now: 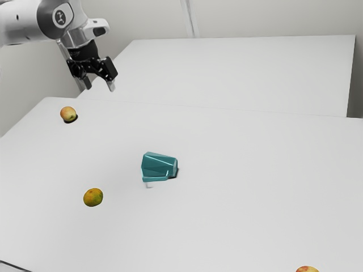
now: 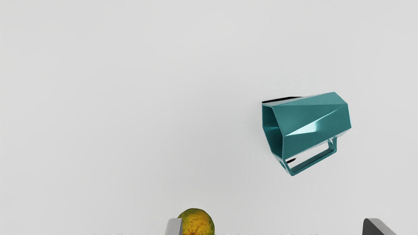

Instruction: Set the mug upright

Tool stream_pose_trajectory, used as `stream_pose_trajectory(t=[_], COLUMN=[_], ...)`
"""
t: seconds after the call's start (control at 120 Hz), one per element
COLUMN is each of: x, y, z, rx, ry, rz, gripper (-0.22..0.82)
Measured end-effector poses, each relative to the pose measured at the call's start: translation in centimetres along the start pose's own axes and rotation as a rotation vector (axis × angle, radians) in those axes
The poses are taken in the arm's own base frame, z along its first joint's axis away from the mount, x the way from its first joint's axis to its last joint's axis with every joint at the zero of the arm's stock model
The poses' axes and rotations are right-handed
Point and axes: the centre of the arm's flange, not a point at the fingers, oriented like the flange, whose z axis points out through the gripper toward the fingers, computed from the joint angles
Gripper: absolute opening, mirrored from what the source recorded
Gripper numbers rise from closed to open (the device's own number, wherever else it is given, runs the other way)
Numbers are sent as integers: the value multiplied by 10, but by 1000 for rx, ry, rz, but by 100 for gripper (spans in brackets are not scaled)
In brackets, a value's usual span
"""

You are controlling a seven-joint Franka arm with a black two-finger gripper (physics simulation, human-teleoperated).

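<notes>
My gripper (image 1: 100, 86) hangs above the table at the exterior view's upper left, well away from the mug. In the wrist view the gripper (image 2: 272, 227) is open, its two fingertips wide apart with nothing held. The teal faceted mug (image 1: 159, 165) lies on its side on the white table, near the middle of the exterior view. In the wrist view the mug (image 2: 313, 120) shows its hollow mouth at one end, and its rectangular handle sticks out from the side nearer the fingertips.
On the white table (image 1: 227, 215), a green-orange fruit (image 1: 93, 197) lies near the mug, toward the exterior view's left. A yellow-red fruit (image 1: 68, 113) sits below the gripper in that view, and another reddish fruit (image 1: 307, 269) is at the bottom edge.
</notes>
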Motion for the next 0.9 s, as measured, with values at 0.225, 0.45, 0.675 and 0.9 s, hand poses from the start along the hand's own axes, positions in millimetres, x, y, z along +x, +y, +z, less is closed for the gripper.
stream_pose_trajectory(t=[0.225, 0.45, 0.675, 0.9], x=[-2, -17, -38, -49], y=[0, 8, 20, 10], z=[-2, 27, 75, 149], rx=[0, -75, -289, -403], ry=[-2, -42, -66, -52], rz=[18, 22, -17, -96], gripper=[60, 60, 60, 60])
